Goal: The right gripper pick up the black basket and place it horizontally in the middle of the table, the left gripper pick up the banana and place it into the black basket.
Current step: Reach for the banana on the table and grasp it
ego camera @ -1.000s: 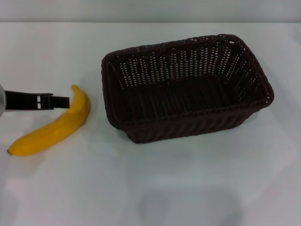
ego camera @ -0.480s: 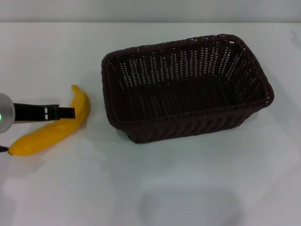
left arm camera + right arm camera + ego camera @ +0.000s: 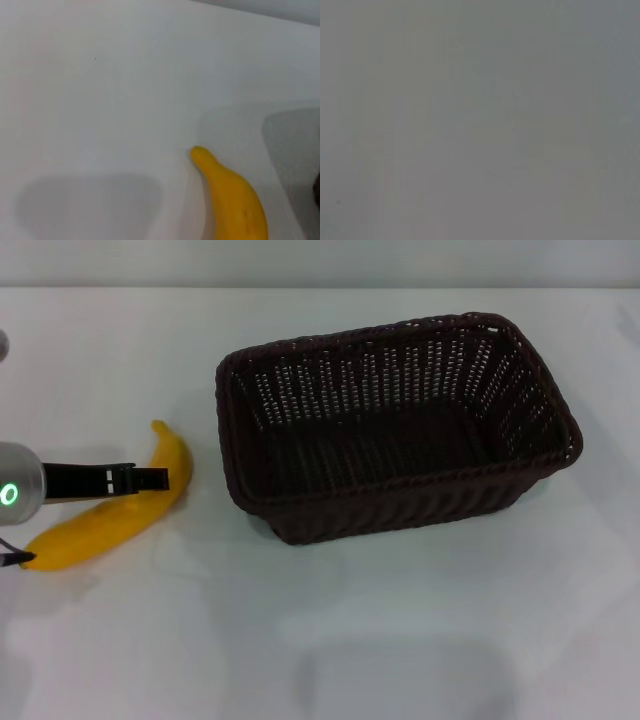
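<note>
We centre the left gripper [image 3: 150, 479] over the banana [image 3: 110, 520]; whether its jaws are released we cannot tell.

My left gripper [image 3: 150, 479]: silver-grey cylindrical body w/ glowing green ring light, slim black finger bars, small white marks, thin black cable at the edge.
</note>
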Action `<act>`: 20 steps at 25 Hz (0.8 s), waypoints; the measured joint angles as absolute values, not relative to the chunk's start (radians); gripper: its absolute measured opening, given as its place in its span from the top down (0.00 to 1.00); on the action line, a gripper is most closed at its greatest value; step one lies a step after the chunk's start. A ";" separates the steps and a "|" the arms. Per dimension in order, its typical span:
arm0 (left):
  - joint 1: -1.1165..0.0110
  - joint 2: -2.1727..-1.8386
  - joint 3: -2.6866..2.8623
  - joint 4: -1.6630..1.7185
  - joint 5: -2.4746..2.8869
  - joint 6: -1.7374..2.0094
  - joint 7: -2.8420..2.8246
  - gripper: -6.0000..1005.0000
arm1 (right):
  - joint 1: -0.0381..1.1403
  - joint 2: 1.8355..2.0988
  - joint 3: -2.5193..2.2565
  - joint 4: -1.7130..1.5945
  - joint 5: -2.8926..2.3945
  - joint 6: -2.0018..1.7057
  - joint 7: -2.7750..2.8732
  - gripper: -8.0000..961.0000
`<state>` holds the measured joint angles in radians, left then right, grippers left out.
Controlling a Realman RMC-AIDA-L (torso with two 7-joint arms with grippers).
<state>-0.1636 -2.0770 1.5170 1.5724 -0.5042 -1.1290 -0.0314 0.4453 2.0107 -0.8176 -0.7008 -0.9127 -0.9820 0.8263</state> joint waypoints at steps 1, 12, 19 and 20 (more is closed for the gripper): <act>-0.165 -2.077 1.517 1.564 -0.509 -1.122 -0.027 0.12 | 0.445 2.011 -0.818 -0.701 -0.913 -0.982 0.826 0.12; -0.186 -2.077 1.514 1.491 -0.534 -1.066 -0.002 0.12 | 0.448 2.011 -0.818 -0.701 -0.913 -0.989 0.826 0.12; -0.196 -2.077 1.495 1.468 -0.552 -1.063 -0.007 0.12 | 0.450 2.011 -0.818 -0.700 -0.909 -0.990 0.825 0.12; -0.199 -2.076 1.489 1.459 -0.560 -1.063 -0.006 0.12 | 0.450 2.011 -0.818 -0.700 -0.908 -0.990 0.825 0.12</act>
<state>-0.1992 -2.0763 1.4891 1.4591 -0.5602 -1.0633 -0.0057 0.4498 2.0110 -0.8176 -0.7003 -0.9082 -0.9900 0.8253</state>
